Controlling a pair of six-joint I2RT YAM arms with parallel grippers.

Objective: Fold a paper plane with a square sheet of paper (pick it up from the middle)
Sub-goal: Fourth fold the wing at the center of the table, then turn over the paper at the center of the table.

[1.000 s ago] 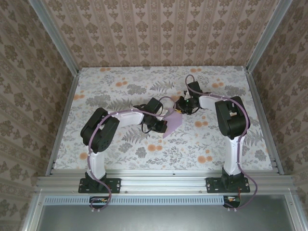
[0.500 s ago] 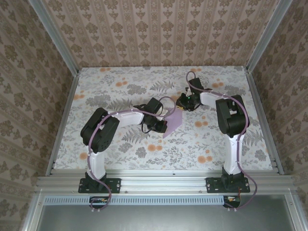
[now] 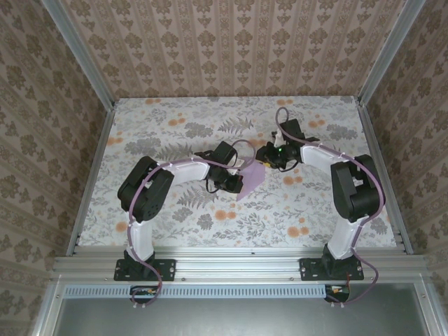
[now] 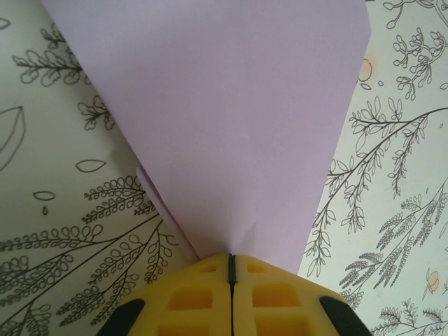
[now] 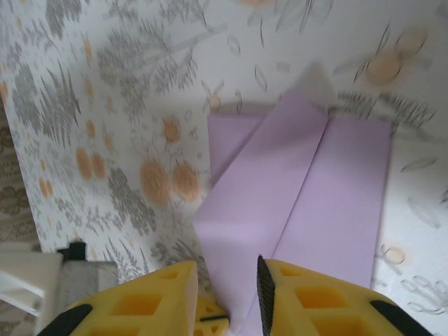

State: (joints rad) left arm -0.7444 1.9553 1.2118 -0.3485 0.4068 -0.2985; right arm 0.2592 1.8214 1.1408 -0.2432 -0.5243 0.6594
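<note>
The square sheet of paper (image 3: 250,178) is pale lilac and creased into a tapering dart shape, and it lies tilted at the table's middle. My left gripper (image 3: 236,182) is shut on its narrow end; in the left wrist view the yellow fingertips (image 4: 210,276) meet at the paper's (image 4: 238,119) point. My right gripper (image 3: 267,157) hovers at the sheet's far end. Its jaws stand apart in the right wrist view, and a raised fold of the paper (image 5: 308,196) runs up between the fingers (image 5: 308,294) without being pinched. The left gripper's shut tips (image 5: 211,317) show below that gap.
The floral-patterned tabletop (image 3: 175,119) is boxed in by papered walls at the left, right and back. An aluminium rail (image 3: 238,266) runs along the near edge by both arm bases. Bare tabletop lies all round the sheet.
My right gripper has opened and released the paper's far end, and the right arm's elbow has swung out to the right. The left gripper holds still on the sheet.
</note>
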